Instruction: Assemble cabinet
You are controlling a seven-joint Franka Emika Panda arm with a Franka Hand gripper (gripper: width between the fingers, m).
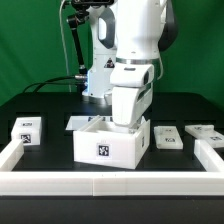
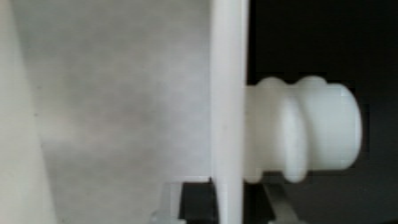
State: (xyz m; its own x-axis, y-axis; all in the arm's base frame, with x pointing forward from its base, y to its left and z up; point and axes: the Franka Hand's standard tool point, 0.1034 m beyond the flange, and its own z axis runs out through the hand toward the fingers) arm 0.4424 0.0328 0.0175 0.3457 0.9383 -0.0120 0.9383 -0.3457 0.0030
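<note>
The cabinet [image 1: 105, 148], a white open-topped box with a black-and-white tag on its front, stands at the middle of the black table. My gripper [image 1: 128, 121] reaches down into it at its far wall in the exterior view. In the wrist view the thin white wall edge [image 2: 226, 90] runs between my dark fingers [image 2: 198, 203], one on each side and pressed against it. My gripper [image 2: 228, 205] is shut on that wall. A ribbed white round knob [image 2: 302, 130] sticks out from the wall's outer face. The wall's inner face [image 2: 125, 100] fills the other side.
A small white tagged block [image 1: 27, 131] lies on the exterior view's left. Two flat tagged white pieces [image 1: 167, 139] [image 1: 204, 132] lie on the right. A white piece [image 1: 78, 122] sits behind the cabinet. Low white border rails [image 1: 110, 185] frame the table's front and sides.
</note>
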